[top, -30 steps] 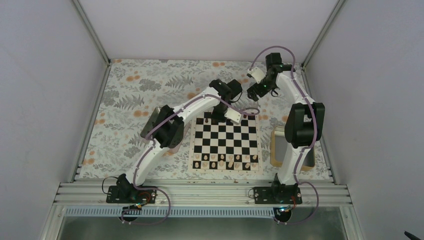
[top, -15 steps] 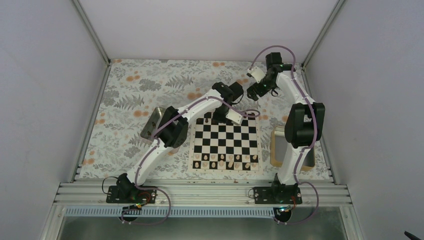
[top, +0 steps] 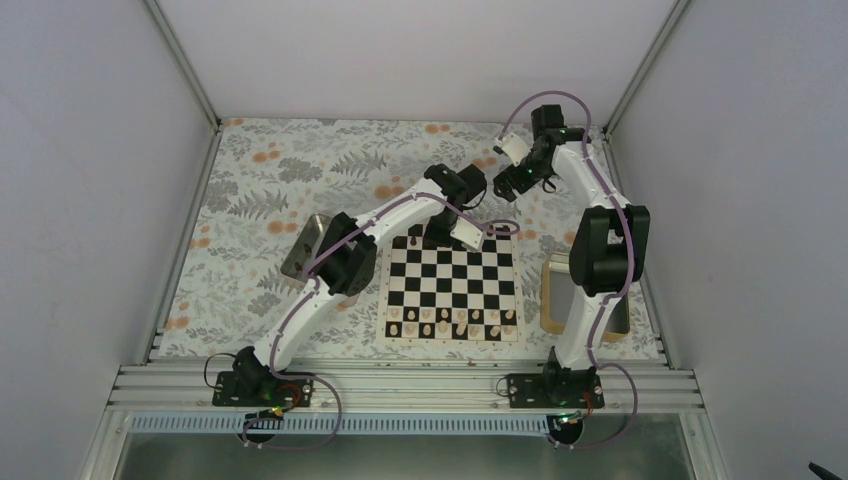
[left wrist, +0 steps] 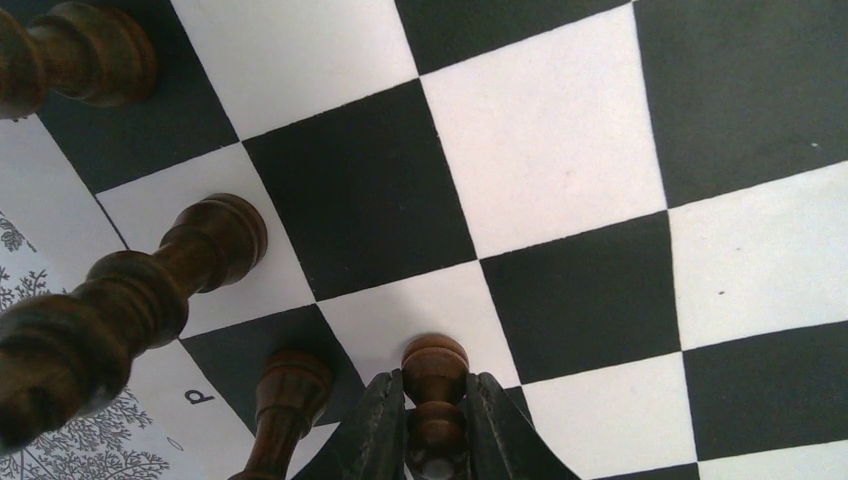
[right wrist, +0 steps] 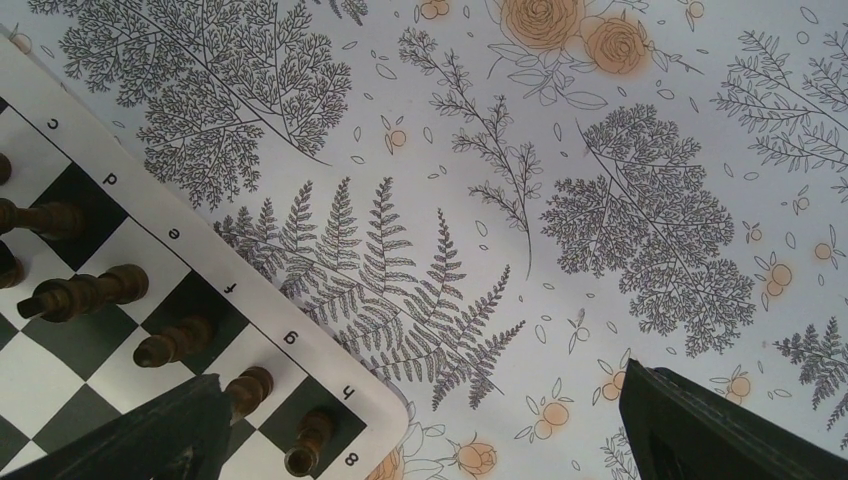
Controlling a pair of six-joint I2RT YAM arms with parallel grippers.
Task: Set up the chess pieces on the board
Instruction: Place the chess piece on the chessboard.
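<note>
Nearest the arms, the pale pieces (top: 455,322) stand in the near ranks of the board (top: 452,283), which lies mid-counter toward the near edge. That side looks largely dealt with, though the men are too small to count. The middle ranks lie bare.

Now to the board's far edge, where the work is. The left gripper (left wrist: 435,388) pinches a dark pawn (left wrist: 434,358) by the stem, upright, low over the second rank from the far edge. Whether its base touches the square cannot be told. Another small dark man stands just beside it, and taller dark pieces (right wrist: 88,290) line the far rank out to the far right corner.

So the dark back row seems mostly filled and the pawn row only begun, with most pawns probably left to place. Where those spares wait is not visible.

Past that corner, the right gripper (right wrist: 420,375) hangs spread wide and empty above the counter (right wrist: 600,200).
</note>
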